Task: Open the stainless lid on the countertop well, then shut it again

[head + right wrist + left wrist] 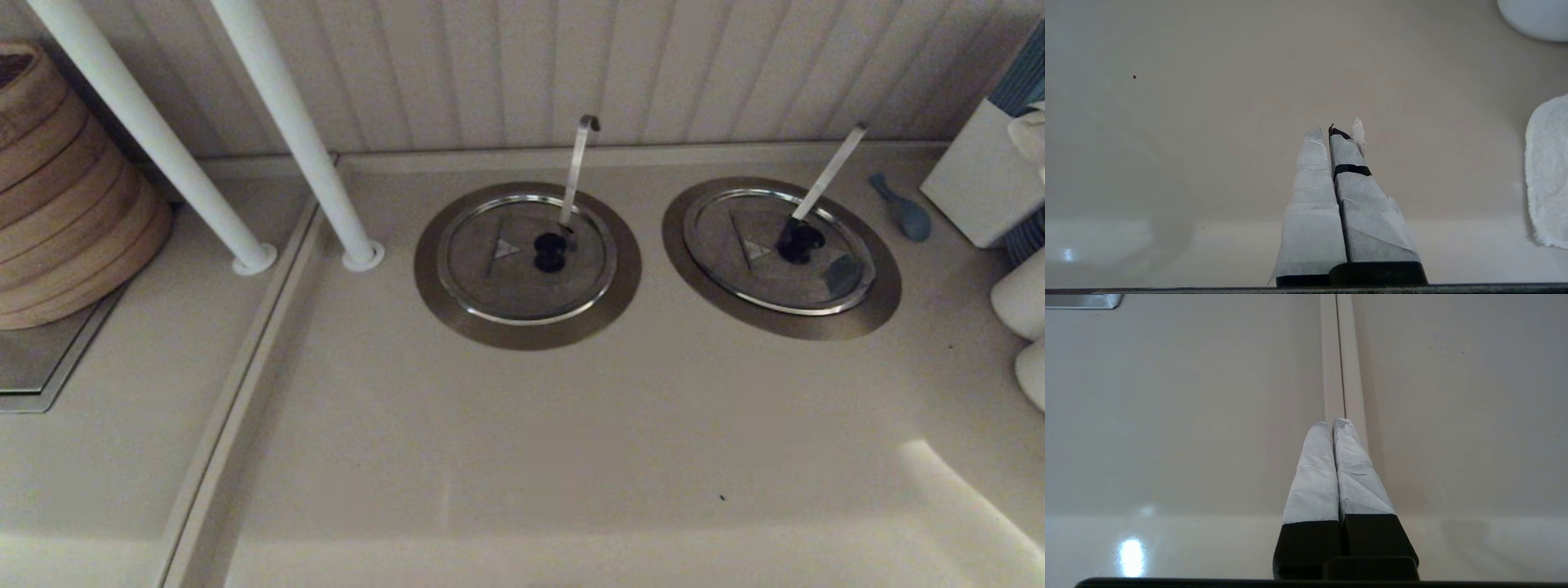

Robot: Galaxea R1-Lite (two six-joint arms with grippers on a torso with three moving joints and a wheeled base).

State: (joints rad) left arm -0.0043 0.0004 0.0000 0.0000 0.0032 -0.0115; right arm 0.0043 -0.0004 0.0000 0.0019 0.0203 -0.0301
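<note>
The stainless lid [759,260] lies flat and closed on the countertop well [886,294] at the right of the head view. It has a black centre knob [800,242], a bluish patch near its rim and a straight-tipped handle [831,171] rising through it. Neither arm shows in the head view. My left gripper [1332,422] is shut and empty above a seam in the counter. My right gripper [1327,132] is also shut and empty, over bare counter.
A twin lid [490,282] with a hook-tipped handle [578,167] sits to the left. Two white poles [294,131] stand at back left beside stacked bamboo steamers [65,196]. A blue spoon [902,208], a white box [984,175] and white containers [1020,302] crowd the right edge.
</note>
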